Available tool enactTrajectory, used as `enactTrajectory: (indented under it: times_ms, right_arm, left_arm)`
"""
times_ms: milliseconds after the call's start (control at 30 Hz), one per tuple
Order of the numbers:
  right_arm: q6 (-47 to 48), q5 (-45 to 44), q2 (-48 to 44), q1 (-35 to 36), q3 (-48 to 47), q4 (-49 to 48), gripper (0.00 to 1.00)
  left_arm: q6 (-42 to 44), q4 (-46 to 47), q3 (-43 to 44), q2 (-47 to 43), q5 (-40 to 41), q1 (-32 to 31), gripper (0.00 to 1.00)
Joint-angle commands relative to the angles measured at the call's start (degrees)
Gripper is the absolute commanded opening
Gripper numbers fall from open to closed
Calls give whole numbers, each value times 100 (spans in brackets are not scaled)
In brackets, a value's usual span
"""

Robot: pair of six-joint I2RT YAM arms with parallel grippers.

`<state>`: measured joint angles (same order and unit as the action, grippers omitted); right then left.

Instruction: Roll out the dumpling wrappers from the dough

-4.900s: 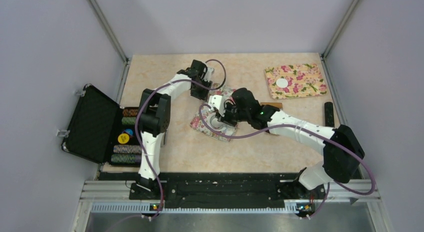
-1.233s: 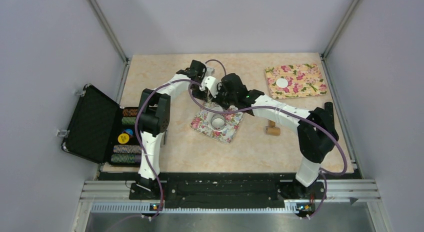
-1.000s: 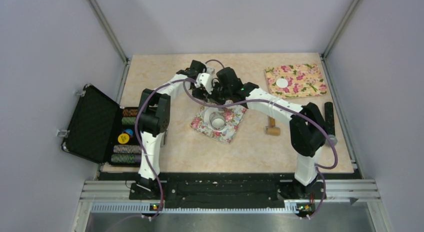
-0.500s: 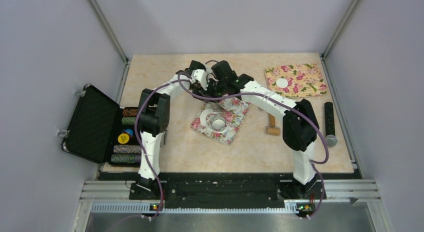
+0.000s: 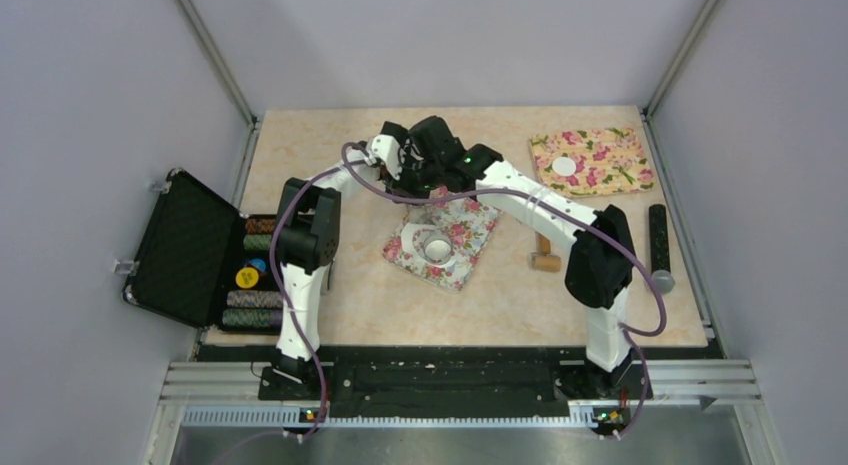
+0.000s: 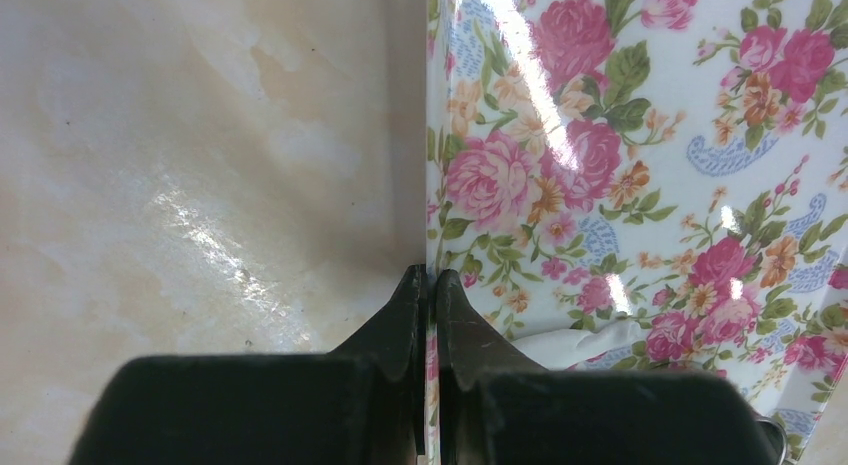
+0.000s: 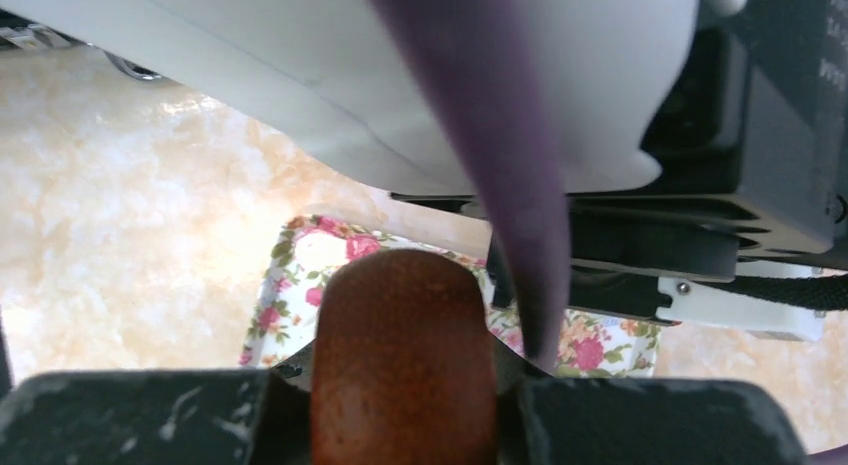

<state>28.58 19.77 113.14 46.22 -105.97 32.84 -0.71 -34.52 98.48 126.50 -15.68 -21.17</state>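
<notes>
open black case (image 5: 185,247): far left | glass bowl (image 5: 436,249): on central floral mat (image 5: 468,233) | black cylinder (image 5: 657,235): far right

2 white arms (image 5: 541,211) with black joints (image 5: 597,265), purple cables (image 5: 655,307).

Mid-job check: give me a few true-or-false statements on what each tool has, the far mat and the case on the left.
1. The left tool pinches the edge of the centre floral mat. True.
2. The right tool is empty. False: it is shut on a brown wooden cylinder.
3. A dumpling wrapper lies on the far-right floral mat. True.
4. The black case is closed. False: it lies open, with chips showing.
</notes>
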Motion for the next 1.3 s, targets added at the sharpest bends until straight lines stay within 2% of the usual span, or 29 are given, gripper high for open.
enactTrajectory:
  times_ms: [0, 200, 367, 467, 767, 1100, 1267]
  right_arm:
    - [-806, -162, -669, 212, 156, -436, 0]
    - [-2356, -1241, -810, 290, 306, -970, 0]
    - [-3088, -1926, -673, 339, 324, -1167, 0]
    - [-3192, -2448, -539, 403, 382, -1166, 0]
    - [-3216, -2900, -442, 543, 901, -1360, 0]
    - [-3217, -2797, -448, 608, 1245, -1438, 0]
    - [-3138, -2644, -509, 643, 872, -1347, 0]
  left_arm:
    - [-111, -86, -162, -65, -51, -93, 0]
    - [-259, 4, -242, -57, -167, -10, 0]
    - [-374, 68, -317, -83, -188, 45, 0]
    - [-407, 106, -358, -120, -156, 61, 0]
    - [-474, 137, -380, -110, -102, 77, 0]
    - [-509, 166, -376, -56, -92, 101, 0]
    - [-516, 164, -387, -51, -84, 124, 0]
